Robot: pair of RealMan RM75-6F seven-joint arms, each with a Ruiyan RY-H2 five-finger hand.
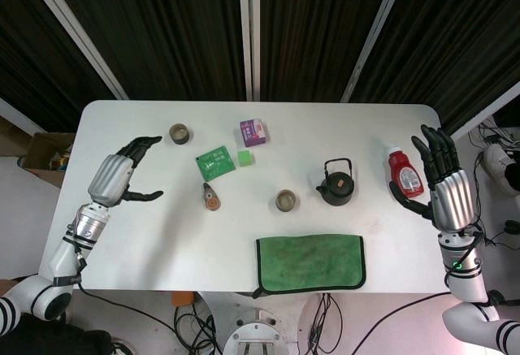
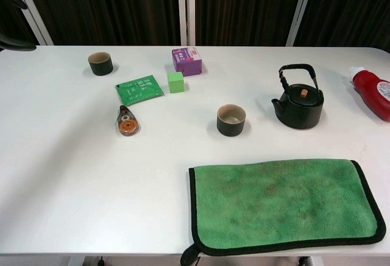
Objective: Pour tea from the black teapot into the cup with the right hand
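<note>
Smooth white table bears squat black teapot; round cup beside; both hands' fingers spread, empty.

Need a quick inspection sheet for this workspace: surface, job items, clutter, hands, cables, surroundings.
Surface: white table, no spills seen.
Job's things: black teapot upright, lid on, handle up; cup upright to its left, apart from it.
Clutter: second cup, green cloth, red bottle lying down, purple box, green cube, green packet, small orange-and-grey tool.
Hands: left hand and right hand raised, holding nothing.
Cables: loose ones on floor beneath the table's near edge.
Surroundings: dark curtains; cardboard box.
</note>
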